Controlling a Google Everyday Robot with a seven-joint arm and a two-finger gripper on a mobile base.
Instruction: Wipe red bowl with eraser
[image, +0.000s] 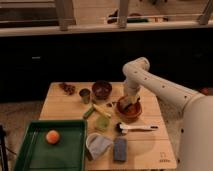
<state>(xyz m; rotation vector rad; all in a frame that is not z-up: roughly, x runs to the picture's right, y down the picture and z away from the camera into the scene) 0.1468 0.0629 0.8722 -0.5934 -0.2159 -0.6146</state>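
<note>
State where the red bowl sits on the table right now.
The red bowl sits right of centre on the table, just behind the brush and right of the maroon bowl, with the gripper reaching into it.

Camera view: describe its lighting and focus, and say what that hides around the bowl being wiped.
Camera view: dim, warm light, with a near-black band behind the table; soft focus throughout, so edges smear. The pincer sits low over the red bowl, merging with it in blur, and the eraser cannot be made out. The orange ball in the green tray stands out clearest.

Lab-like room: end effector (128, 103) over wooden table (150, 145).
</note>
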